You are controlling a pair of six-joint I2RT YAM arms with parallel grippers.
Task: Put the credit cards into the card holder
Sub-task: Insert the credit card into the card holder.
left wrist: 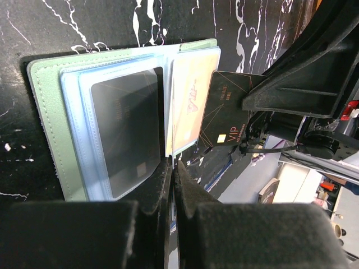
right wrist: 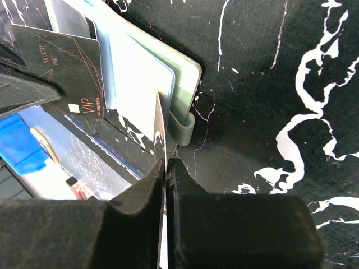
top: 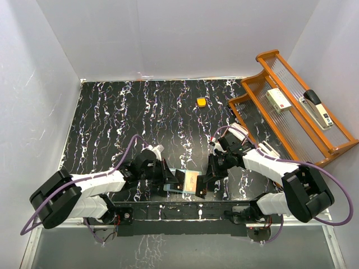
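1. Card holder (top: 179,188) is laid open on the black marbled table (top: 112,123) at its near edge, between the two arms, so that its clear sleeves can be reached from both sides.
2. Left gripper (left wrist: 171,168) is seen with its fingers pressed together on a black VIP card seen edge-on, probably so that it can be slid into a pocket.
3. Right gripper (right wrist: 166,163) is likewise closed on a card seen edge-on.
4. Two credit cards are already sleeved: a dark card (left wrist: 126,134) on one page and a yellow card (left wrist: 190,101) on the next.
5. A black VIP card (left wrist: 224,109) is held by the right gripper beside the holder and is not seated in it.
6. Snap tab (right wrist: 184,130) is left hanging free, so the holder can lie flat.
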